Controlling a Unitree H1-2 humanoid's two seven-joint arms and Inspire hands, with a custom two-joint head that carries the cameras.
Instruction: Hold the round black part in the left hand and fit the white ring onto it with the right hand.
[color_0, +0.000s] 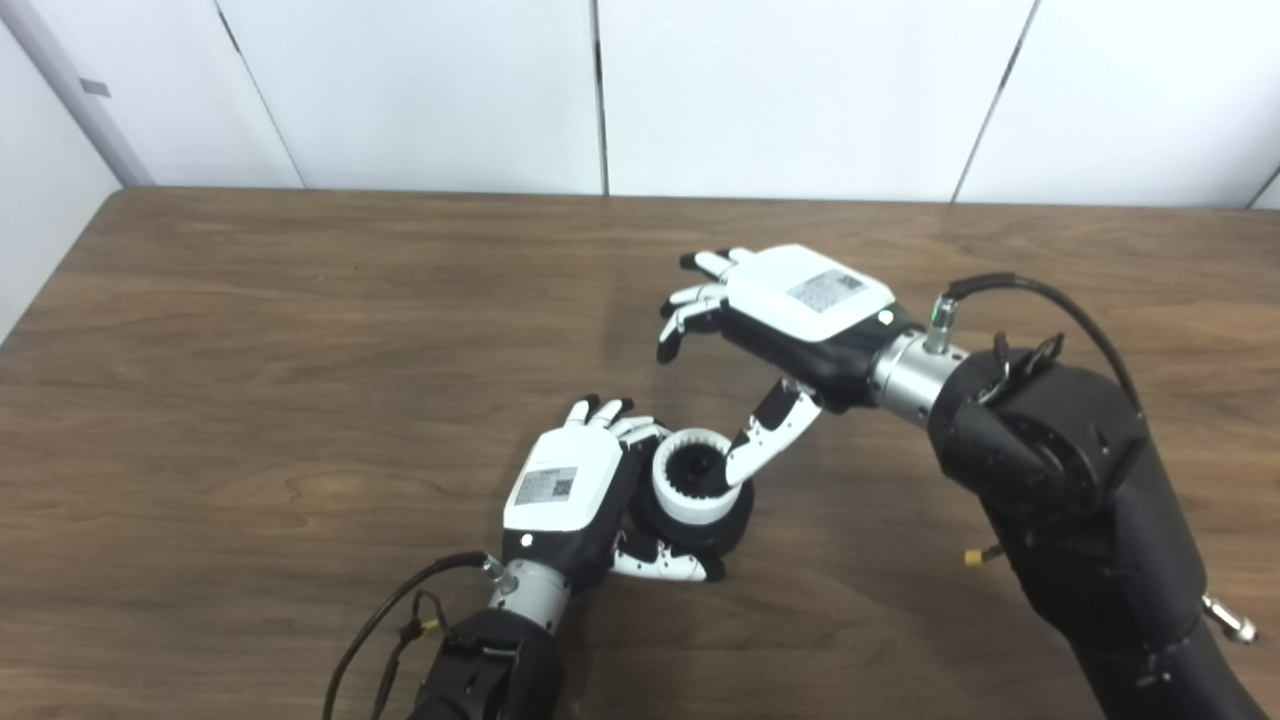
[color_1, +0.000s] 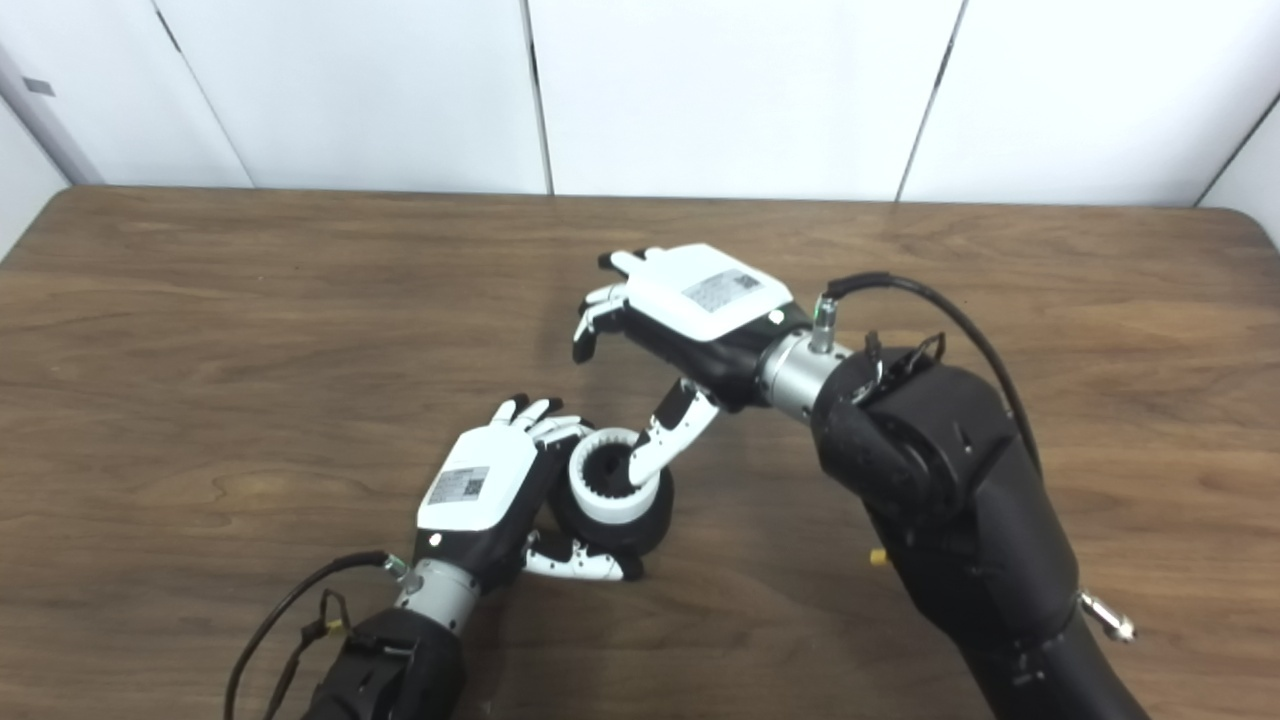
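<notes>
The round black part (color_0: 722, 522) rested on the brown wooden counter (color_0: 250, 400), near its front and a little left of centre. The left hand (color_0: 570, 490) was closed around it from the left: fingers curled behind the far side, thumb (color_0: 665, 565) laid along the near edge, both touching the part.

The white ring (color_0: 685, 485), toothed on its inner wall, sat on top of the black part, tilted slightly toward the camera. Whether it was fully seated could not be determined.

The right hand (color_0: 790, 320) hovered above and to the right of the assembly, palm down, fingers (color_0: 690, 305) spread and loosely curled, grasping nothing. Only its thumb (color_0: 765, 435) reached down, the tip resting against the ring's right rim. White wall panels (color_0: 800, 90) stood behind the counter.
</notes>
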